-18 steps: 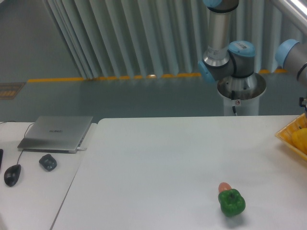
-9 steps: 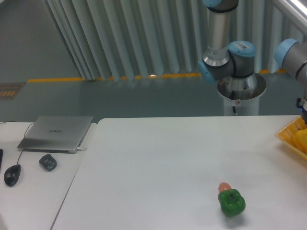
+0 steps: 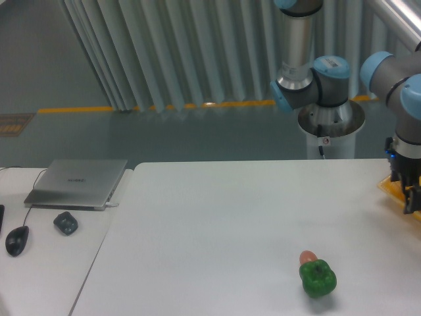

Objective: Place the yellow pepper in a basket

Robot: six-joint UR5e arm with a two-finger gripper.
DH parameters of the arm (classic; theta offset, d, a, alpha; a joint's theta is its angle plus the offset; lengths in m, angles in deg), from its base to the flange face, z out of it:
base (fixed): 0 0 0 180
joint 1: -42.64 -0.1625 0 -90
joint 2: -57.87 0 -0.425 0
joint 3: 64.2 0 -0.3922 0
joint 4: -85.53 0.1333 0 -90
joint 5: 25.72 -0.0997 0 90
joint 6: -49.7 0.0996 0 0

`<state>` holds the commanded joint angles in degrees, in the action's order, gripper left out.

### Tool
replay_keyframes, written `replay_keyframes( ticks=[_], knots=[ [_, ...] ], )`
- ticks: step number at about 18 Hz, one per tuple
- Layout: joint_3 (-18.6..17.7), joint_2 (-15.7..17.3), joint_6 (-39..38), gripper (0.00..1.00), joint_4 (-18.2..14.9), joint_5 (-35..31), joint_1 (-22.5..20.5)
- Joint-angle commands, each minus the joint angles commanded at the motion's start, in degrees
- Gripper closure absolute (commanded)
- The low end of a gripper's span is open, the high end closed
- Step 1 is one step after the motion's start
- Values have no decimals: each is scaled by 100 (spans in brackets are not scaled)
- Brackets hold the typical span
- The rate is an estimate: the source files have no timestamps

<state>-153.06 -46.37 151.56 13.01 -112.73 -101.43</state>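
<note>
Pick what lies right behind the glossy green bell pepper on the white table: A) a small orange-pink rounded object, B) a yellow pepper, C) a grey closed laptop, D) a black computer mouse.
A: a small orange-pink rounded object peeks out right behind the glossy green bell pepper, apparently touching it, on the white table.

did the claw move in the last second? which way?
Yes. The claw has swung into view from the right edge, shifting left and down relative to the fixed arm base. It now hangs in front of the basket, hiding most of it.
</note>
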Motion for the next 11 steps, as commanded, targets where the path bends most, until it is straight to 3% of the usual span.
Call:
replay_keyframes(
  ticks=[7, 11],
  knots=[
    [-70, 9, -605, 0, 80, -396, 563],
    [-79, -35, -1046, 0, 309, -404, 730]
  ],
)
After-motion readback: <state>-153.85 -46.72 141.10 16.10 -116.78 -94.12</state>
